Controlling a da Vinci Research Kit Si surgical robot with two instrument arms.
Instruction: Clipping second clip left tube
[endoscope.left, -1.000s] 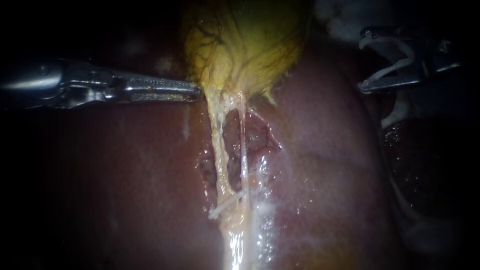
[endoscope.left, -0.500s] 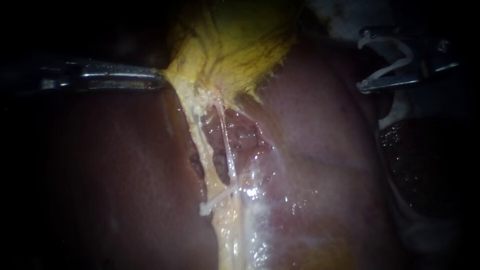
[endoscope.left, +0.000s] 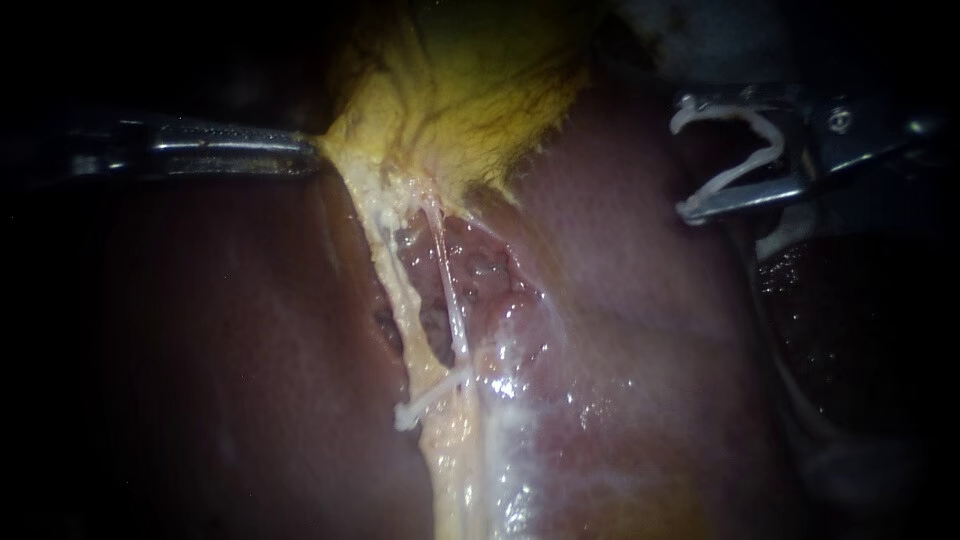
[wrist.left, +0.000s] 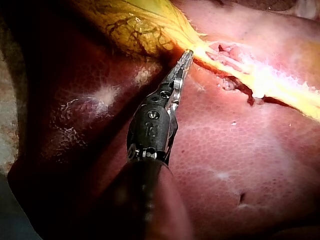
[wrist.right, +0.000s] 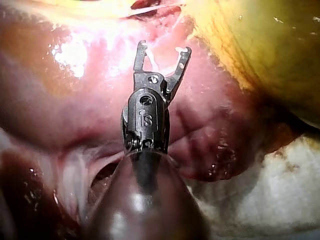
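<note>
My left instrument (endoscope.left: 312, 150) comes in from the left, its jaws shut on the lower edge of the yellow gallbladder (endoscope.left: 470, 90) and holding it stretched to the left; the left wrist view shows the same grip at the instrument's tip (wrist.left: 187, 54). Below the gallbladder run two tubes: the thick pale left tube (endoscope.left: 400, 290) and the thin right tube (endoscope.left: 452, 290). A white clip on the tubes (endoscope.left: 428, 396) crosses their lower end. At the upper right, apart from the tubes, my right instrument (endoscope.left: 682, 160) holds its jaws wide around an open white clip (endoscope.left: 770, 140), also seen as the clip-bearing instrument (wrist.right: 162, 50).
Dark red liver (endoscope.left: 640, 320) surrounds the tubes, with a raw, wet bed (endoscope.left: 490, 270) between and beside them. Glistening fluid lies on the liver below the clip. Pale tissue (wrist.right: 280, 190) lies beside my right instrument's shaft.
My left instrument has pulled the gallbladder edge to the left, slanting the tubes, then held still. My right instrument with its clip has moved left towards the tubes.
</note>
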